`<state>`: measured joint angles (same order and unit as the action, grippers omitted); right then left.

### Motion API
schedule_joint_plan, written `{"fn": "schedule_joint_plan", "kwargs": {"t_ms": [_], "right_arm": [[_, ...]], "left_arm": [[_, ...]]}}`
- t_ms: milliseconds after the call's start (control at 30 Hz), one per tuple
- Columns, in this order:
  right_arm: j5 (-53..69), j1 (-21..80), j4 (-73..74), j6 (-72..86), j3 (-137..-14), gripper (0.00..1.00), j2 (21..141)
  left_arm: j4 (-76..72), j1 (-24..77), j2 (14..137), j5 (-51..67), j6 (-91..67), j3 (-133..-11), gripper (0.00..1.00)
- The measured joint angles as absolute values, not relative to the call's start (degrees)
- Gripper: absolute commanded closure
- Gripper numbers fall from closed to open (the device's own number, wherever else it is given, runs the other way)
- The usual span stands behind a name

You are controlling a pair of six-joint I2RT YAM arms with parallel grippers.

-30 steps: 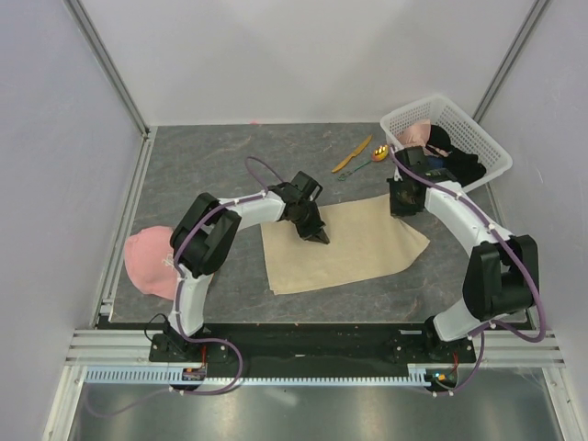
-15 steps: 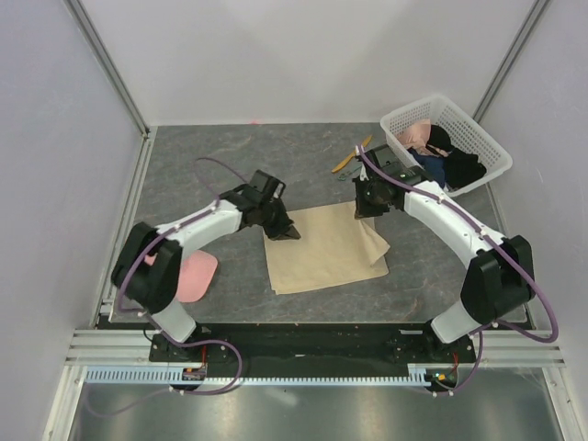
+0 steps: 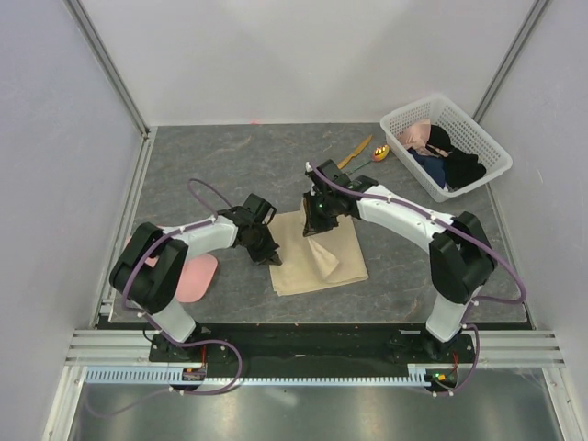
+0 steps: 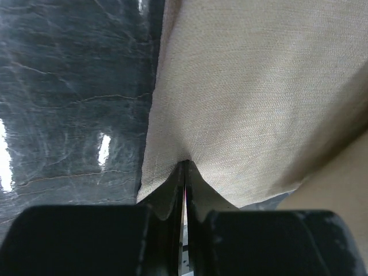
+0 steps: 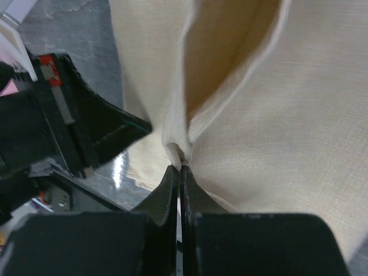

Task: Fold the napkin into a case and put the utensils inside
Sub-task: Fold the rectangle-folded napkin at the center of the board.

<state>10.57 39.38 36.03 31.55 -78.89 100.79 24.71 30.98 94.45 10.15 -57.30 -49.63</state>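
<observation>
Beige cloth folded double: the napkin [image 3: 322,262] lies at the middle of the table [image 3: 230,165] as a narrow panel, whereas the overhead view from a second back shows it spread wide toward the right. Its right-hand half is now swung over onto the left half.

The right gripper [image 3: 315,223] makes that fold. It has travelled from the far right corner across to about the napkin's middle. In its wrist view the jaws are pressed together on a bunched edge of cloth [image 5: 179,155], and the upper layer arches open above them, not yet laid flat. The left gripper [image 3: 271,257] has drawn back to the left edge. Its jaws are nearly closed, with a thin pinch of napkin [image 4: 184,167] between them, anchoring that side.

The first fold looks all but made. What seems to remain is setting the top layer down, letting go, and folding again to form a case.

The utensils are untouched on the far side, well apart from the napkin: the orange knife [image 3: 353,152] and the spoon [image 3: 377,154] lie just beside the white basket [image 3: 478,124]. A flat pink object [image 3: 195,277] rests at the left, partly behind the left arm.
</observation>
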Motion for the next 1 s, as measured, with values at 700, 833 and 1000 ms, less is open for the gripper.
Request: {"fn": "schedule_joint_plan", "kwargs": {"t_ms": [700, 833, 1000], "right_arm": [[19.22, 41.43, 23.31, 41.45, -75.77, 1.0, 109.95], [19.75, 41.8, 23.0, 40.64, -75.79, 1.0, 110.34], [20.51, 42.44, 22.74, 40.71, -76.03, 1.0, 111.37]], "left_arm": [[22.94, 31.14, 86.32, 8.51, -59.66, -44.58, 0.92], [22.85, 29.5, 87.02, 8.45, -59.96, -44.25, 0.93], [22.17, 28.45, 90.52, 9.3, -60.23, -44.73, 0.94]]}}
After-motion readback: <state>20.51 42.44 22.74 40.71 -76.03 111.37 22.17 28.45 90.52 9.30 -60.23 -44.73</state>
